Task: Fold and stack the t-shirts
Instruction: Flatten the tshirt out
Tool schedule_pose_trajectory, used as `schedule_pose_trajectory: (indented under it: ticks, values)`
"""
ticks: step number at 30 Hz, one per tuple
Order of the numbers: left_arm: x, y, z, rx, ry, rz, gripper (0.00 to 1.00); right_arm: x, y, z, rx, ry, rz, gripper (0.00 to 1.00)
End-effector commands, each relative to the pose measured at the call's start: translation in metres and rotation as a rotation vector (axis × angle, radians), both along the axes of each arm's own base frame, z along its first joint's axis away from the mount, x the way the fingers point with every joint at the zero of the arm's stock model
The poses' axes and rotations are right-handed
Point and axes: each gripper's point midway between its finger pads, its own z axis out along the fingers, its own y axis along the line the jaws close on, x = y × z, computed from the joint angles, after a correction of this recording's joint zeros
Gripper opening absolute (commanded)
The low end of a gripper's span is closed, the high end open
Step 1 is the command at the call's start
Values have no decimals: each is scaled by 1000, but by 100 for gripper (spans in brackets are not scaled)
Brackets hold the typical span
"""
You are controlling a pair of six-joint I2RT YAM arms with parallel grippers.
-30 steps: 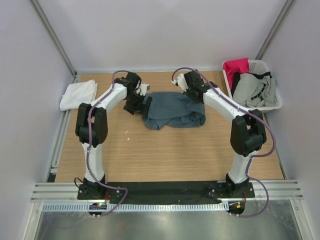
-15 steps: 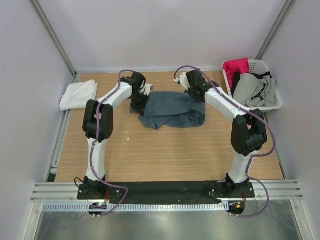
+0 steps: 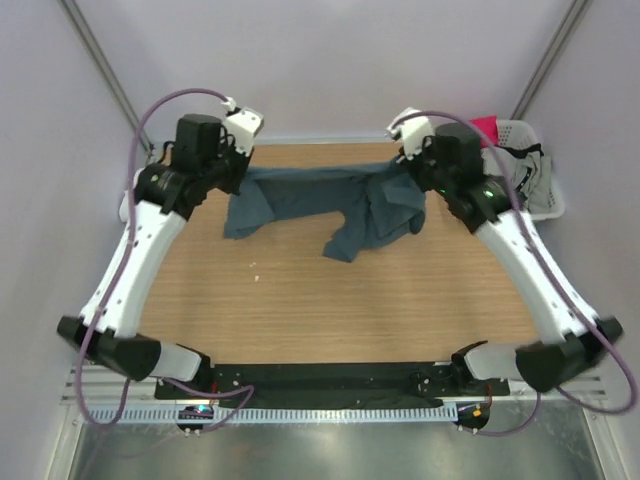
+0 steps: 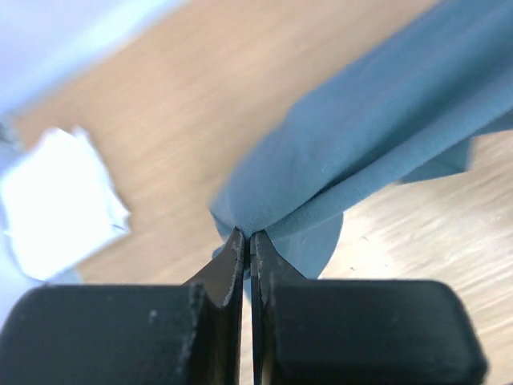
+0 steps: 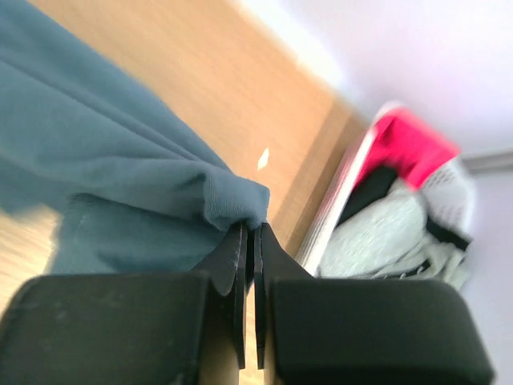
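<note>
While raised high, left gripper (image 4: 247, 235) (right gripper (image 5: 250, 229) too) pinches t-shirt (image 3: 305, 192).

Large slate-blue soft t-shirt (image 3: 330, 195): held up, stretched as band between left tool (image 4: 246, 234) and right tool (image 5: 250, 227), edge pinched in each. Rumpled; loose folds droop lowest nearer right tool. Small white t-shirt (image 4: 56, 200): folded, flat on tabletop (image 3: 350, 300), left of left tool, apart from blue one.

The left gripper (image 4: 247, 234), open one second ago, now clamps an edge of the large slate-blue fabric t-shirt (image 3: 330, 195). Both grippers have risen and spread apart; the previously bunched shirt hangs stretched between it and the right gripper (image 5: 250, 228).
</note>
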Motion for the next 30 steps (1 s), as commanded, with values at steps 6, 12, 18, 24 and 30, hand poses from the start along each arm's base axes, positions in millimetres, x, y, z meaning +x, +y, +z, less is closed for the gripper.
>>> schedule_pose_trajectory:
  ticks: [6,12,18,24,30]
  values:
    - [-30,23,93,64,-304,-4,2,-106,-2,148,318,-403,187,1]
    - [-1,12,36,159,-202,-49,3,-74,20,94,292,-245,207,1]
    - [51,16,-47,161,-13,12,8,-29,42,12,256,-113,218,1]
    - [144,52,-36,180,-140,253,66,72,22,-27,202,-144,-31,16]
    - [126,38,7,105,-214,173,77,93,-19,36,221,-288,-192,50]
